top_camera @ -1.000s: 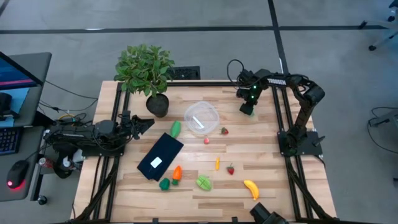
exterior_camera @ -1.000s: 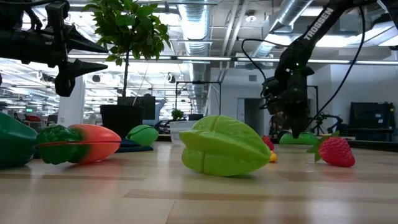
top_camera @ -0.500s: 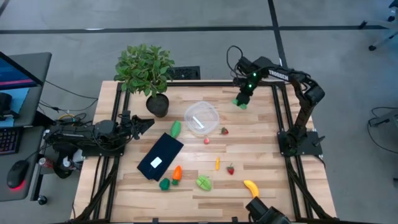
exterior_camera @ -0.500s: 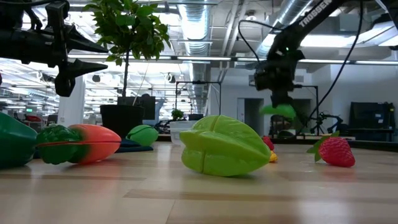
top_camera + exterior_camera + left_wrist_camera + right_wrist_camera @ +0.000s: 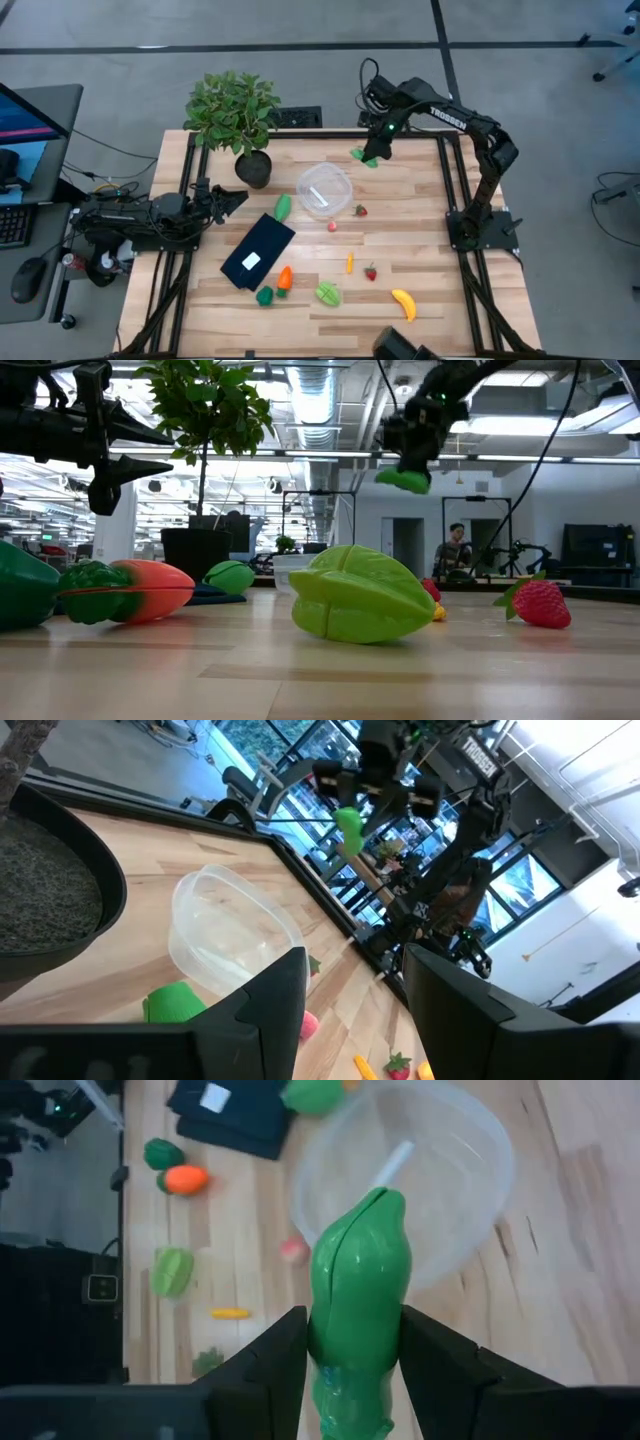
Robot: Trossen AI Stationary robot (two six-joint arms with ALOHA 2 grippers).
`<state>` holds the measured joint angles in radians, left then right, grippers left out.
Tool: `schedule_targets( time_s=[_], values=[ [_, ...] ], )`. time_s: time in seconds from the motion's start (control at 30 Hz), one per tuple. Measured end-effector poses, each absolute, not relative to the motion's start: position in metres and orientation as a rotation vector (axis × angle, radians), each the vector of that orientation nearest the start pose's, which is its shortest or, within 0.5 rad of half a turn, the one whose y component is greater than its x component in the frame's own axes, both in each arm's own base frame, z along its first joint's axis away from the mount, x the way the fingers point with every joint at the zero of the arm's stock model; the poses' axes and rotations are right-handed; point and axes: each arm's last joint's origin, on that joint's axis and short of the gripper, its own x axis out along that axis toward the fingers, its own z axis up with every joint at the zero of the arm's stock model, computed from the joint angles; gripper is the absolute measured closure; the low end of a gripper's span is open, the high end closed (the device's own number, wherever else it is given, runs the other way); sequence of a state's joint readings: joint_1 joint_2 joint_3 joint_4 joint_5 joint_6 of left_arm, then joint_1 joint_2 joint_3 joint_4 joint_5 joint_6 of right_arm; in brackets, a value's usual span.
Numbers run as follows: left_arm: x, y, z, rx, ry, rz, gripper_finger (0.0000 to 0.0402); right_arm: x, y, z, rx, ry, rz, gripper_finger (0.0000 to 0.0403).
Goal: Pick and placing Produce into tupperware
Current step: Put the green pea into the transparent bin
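Tupperware (image 5: 324, 189) btwn plant (image 5: 235, 112), green piece (image 5: 283, 206) & strawberry (image 5: 361, 211).

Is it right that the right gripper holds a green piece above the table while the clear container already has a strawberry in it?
Not quite. The container holds no strawberry; the high view shows only a white strip inside. The right gripper does hold the green piece above the table.

A lab or workshop is suggested by exposed ceiling ducts (image 5: 330, 400), glass partitions, and a framed wooden table (image 5: 400, 240).
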<state>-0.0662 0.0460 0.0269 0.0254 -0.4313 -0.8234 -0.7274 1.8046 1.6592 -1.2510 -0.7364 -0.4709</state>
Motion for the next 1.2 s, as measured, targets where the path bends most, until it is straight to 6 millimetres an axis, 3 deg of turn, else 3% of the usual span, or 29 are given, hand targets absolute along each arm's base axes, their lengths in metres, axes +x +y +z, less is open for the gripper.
schedule_targets(
  time_s=[0.67, 0.93, 1.2],
  values=[
    [0.097, 0.006, 0.172, -0.819, -0.154, 0.336, 0.0242, 0.351, -0.142, 0.314, 0.228, 0.781, 0.41, 0.0262],
    [0.097, 0.005, 0.172, -0.822, -0.143, 0.308, 0.0242, 0.36, -0.131, 0.293, 0.204, 0.809, 0.353, 0.0262],
    [0.097, 0.005, 0.172, -0.821, -0.14, 0.302, 0.0242, 0.364, -0.132, 0.263, 0.254, 0.794, 0.27, 0.026]
  ],
)
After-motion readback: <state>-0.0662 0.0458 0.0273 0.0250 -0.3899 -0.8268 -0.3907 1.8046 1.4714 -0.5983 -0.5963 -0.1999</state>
